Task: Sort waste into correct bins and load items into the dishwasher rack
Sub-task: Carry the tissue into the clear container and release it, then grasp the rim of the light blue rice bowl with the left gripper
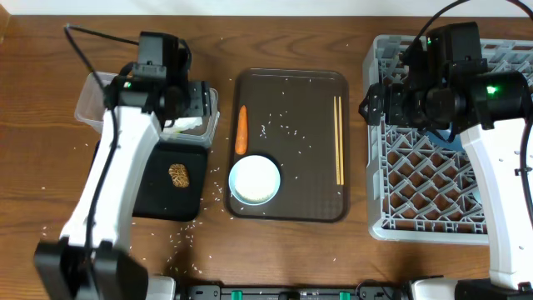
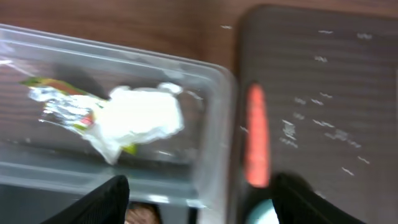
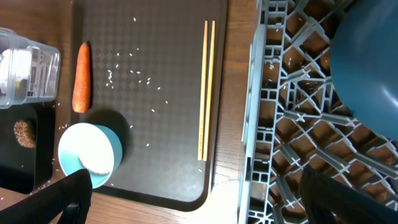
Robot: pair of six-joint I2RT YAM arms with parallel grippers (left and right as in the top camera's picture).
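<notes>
Left claw is partly open, nothing gripped, above the clear tub, where the tissue and wrapper are seen. The tub could be knocked over if the claw is dropped lower.

The clear plastic rectangular tub, at ten o'clock on the brown wood-grain table, is glossy and smooth. Inside it, the crumpled white tissue looks like soft matt paper, and the yellow-green snack wrapper like shiny creased foil. The brown serving tray is matt and finely dimpled. The square grey plastic rack looks dull.
</notes>
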